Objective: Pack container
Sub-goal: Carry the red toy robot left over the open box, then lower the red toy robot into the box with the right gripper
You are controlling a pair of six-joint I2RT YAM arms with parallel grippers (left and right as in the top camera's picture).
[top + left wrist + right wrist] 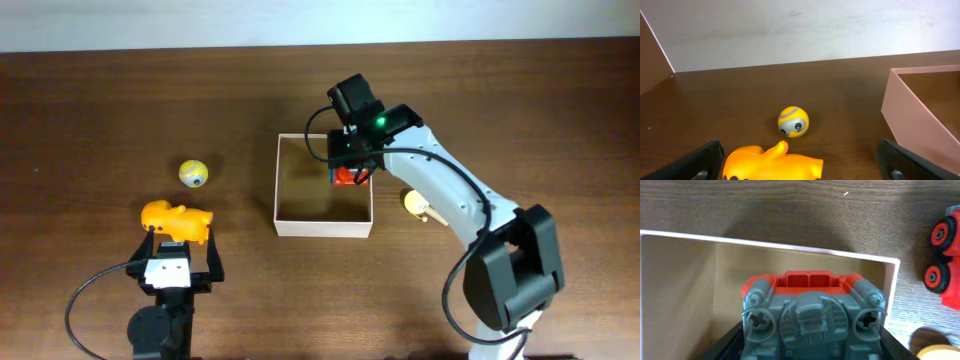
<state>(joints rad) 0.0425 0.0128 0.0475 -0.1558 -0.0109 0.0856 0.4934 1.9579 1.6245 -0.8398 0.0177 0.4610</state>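
The bench (100, 100) is seen to be of dark brown wood, its grain plainly marked, with a dull, low sheen. The container (320, 229) is made of thin card, finished smooth and white on the outside and left as matt tan cardboard within. The orange animal toy (772, 164) and the yellow ball (793, 121) are moulded in smooth, glossy plastic. The red and grey toy vehicle (810, 312) is formed of hard plastic with a duller, satin surface.

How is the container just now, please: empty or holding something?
Not empty: a red-and-grey toy is inside the container, gripped by the right pincer; whether it touches the bottom, cannot tell.
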